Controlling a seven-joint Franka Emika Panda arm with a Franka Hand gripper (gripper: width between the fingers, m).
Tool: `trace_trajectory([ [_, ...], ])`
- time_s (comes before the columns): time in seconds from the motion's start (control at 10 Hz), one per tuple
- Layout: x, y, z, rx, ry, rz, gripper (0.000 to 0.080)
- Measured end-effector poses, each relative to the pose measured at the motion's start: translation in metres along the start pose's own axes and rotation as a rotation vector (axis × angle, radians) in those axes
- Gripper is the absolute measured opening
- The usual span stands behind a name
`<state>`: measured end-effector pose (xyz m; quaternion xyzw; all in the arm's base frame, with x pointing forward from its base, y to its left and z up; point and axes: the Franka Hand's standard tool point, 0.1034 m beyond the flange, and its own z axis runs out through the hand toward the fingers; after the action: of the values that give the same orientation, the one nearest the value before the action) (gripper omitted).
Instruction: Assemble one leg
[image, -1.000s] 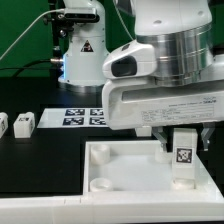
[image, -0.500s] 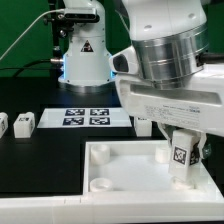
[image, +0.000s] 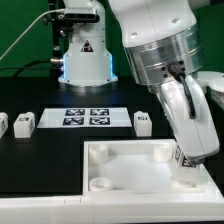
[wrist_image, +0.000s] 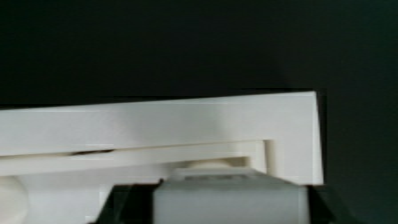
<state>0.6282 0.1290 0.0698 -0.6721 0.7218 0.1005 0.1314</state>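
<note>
Starting at the exterior view's left: an edge leg (image: 2, 123), half cut off by the frame, sits next to a second leg (image: 24, 122). Both are chunky little white plastic blocks standing on the matte black bench (image: 40, 170). Next comes the marker board (image: 85, 118), thin, flat and white, with four square black-and-white tags. Just past it is a third leg (image: 143, 121), same blocky shape. Up front lies the tabletop panel (image: 125, 160), smooth white plastic with a raised rim and a round corner socket (image: 100, 185). Over at the right, the arm is tilted hard and its end effector (image: 190, 156) is clamped on the leg (image: 187, 166), which sits down at the panel's right corner with its tag only partly showing. In the wrist view, that leg (wrist_image: 214, 192) is pinched between the dark fingers (wrist_image: 128, 206), right against the panel's (wrist_image: 160, 125) corner.
</note>
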Motion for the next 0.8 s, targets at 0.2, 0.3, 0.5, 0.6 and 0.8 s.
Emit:
trace_trajectory([
  [0.2,0.000,0.000,0.000,0.000,0.000,-0.060,0.0515],
  [0.3,0.000,0.000,0.000,-0.001,0.000,-0.127,0.0607],
  [0.5,0.001,0.007,-0.001,-0.072,0.025,-0.563,0.0647],
  [0.6,-0.006,0.012,-0.004,-0.162,0.065,-0.822,0.0647],
  [0.8,-0.006,0.009,-0.003,-0.154,0.051,-1.065,0.0649],
])
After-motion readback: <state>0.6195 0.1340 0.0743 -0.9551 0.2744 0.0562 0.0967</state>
